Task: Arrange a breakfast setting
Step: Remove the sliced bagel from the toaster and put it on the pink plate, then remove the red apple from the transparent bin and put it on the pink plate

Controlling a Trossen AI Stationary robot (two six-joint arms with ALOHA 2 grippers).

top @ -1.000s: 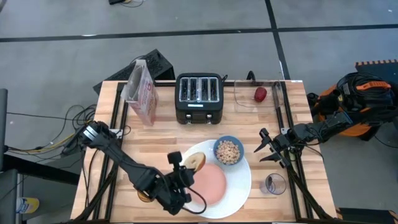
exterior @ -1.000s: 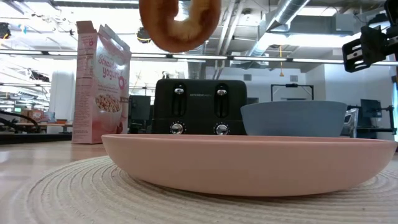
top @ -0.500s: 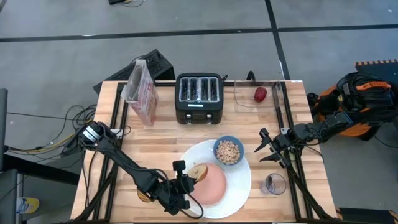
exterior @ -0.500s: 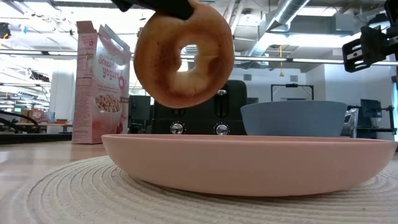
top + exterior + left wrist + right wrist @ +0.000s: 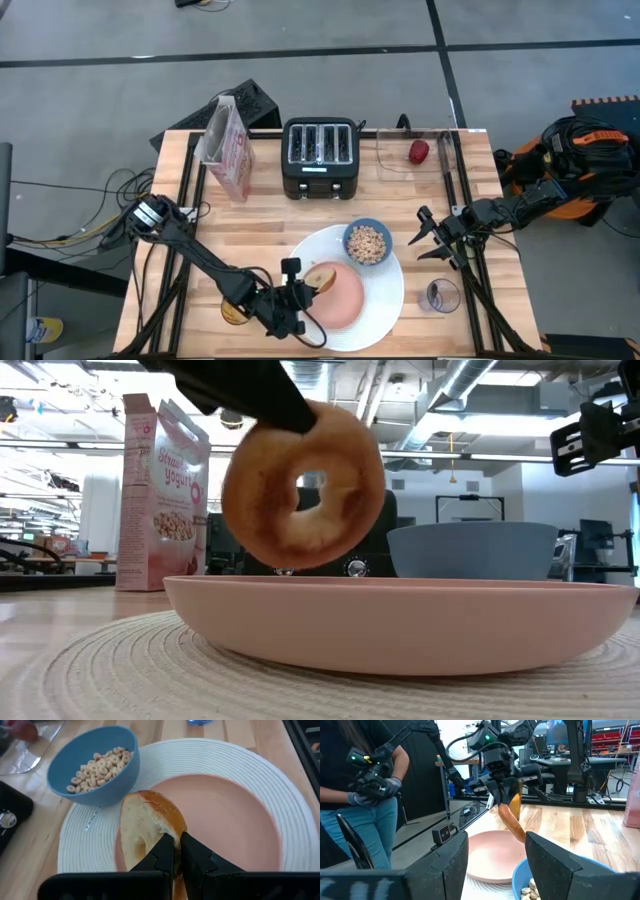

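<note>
The left gripper holds the bagel half over the pink plate's left edge; the blue bowl sits just beyond; the right gripper waits open at right.

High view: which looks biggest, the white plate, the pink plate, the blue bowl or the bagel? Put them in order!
From largest to smallest in the high view:
1. White plate
2. Pink plate
3. Blue bowl
4. Bagel, held on edge by the left hand, so it looks smaller than it would lying flat.
</note>
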